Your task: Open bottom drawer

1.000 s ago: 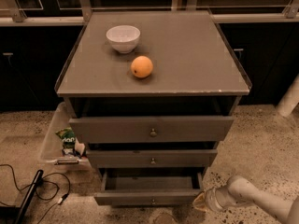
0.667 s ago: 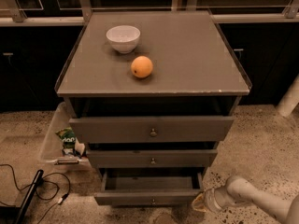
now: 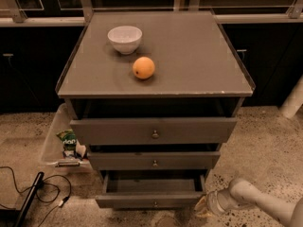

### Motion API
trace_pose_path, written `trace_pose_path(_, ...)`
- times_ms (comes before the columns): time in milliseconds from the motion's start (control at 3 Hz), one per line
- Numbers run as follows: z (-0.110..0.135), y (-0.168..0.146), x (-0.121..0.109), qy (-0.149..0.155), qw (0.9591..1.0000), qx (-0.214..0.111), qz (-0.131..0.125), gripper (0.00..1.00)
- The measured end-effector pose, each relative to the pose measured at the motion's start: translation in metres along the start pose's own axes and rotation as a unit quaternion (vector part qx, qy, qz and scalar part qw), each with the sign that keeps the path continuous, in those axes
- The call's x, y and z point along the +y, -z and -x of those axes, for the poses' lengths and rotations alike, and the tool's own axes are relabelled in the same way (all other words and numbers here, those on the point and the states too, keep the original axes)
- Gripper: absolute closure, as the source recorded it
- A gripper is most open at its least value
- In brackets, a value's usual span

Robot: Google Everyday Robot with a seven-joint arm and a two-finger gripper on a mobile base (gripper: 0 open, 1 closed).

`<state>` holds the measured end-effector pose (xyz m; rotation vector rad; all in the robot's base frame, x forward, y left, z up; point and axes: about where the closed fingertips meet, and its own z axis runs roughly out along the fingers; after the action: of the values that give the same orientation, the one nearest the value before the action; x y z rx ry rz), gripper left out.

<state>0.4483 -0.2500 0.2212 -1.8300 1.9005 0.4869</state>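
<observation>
The bottom drawer [image 3: 151, 200] sits lowest in the grey desk [image 3: 189, 56], just above the floor. It is pulled partway out, so its inside shows behind the narrow front, and a small round knob [image 3: 155, 203] marks the middle of that front. The end effector [image 3: 201, 206] is low down, just beside the drawer's right front corner, at the tip of a white arm [image 3: 255, 197] that comes in from the lower right. Whether it is released or clenched cannot be told, and contact with the drawer cannot be made out.

Above come the middle drawer [image 3: 154, 161] and the top drawer [image 3: 154, 130], each with its own knob. On the desk top a white bowl [image 3: 125, 38] stands near the back left, and an orange [image 3: 143, 67] lies near it, closer to the front. Left of the desk, a clear bin [image 3: 54, 145] on the speckled floor [image 3: 265, 141] holds snack packets, and black cables [image 3: 42, 193] trail in front of it.
</observation>
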Motion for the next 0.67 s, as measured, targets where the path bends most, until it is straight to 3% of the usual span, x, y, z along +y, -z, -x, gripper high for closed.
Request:
trace_pose_path(333, 0.008, 0.000, -0.013, 0.026, 0.9994, -0.003, -0.020, 0.13)
trace_pose_path(667, 0.017, -0.002, -0.027, 0.049, 0.9982, -0.007, -0.034, 0.00)
